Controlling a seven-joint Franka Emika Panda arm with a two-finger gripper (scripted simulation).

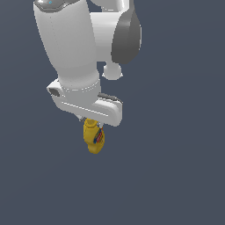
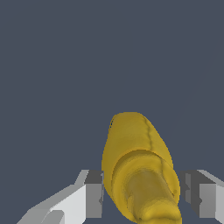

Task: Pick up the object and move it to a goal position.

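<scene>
Yellow squeeze bottle [image 1: 94, 137] sits directly under my gripper [image 1: 91, 122], cap end up toward my palm, fatter body hanging below. In the exterior view its blue-and-red label [image 1: 99, 136] faces the exterior view's right, and the long axis runs nearly along my approach line, tilted a little so the base swings toward the exterior view's right. Nothing but flat dark ground shows around it; I see no shadow or contact that would tell me whether the base rests on a surface or hangs free, so I leave that open. In the wrist view the bottle [image 2: 138, 170] fills the gap between my fingers [image 2: 89, 197], cap nearest the camera, body receding away from it. One finger lies touching or all but touching the bottle's side; the other finger [image 2: 203, 194] shows a thin strip of background between pad and bottle. So I judge the jaws closed around the cap-and-shoulder region, but a firm clench on both sides I cannot confirm from this. No goal marker shows in either view, so I cannot say which way the carry must go. My judgement: since the grip sits high on the narrow end with the weight below, any sideways travel could let the body swing.
</scene>
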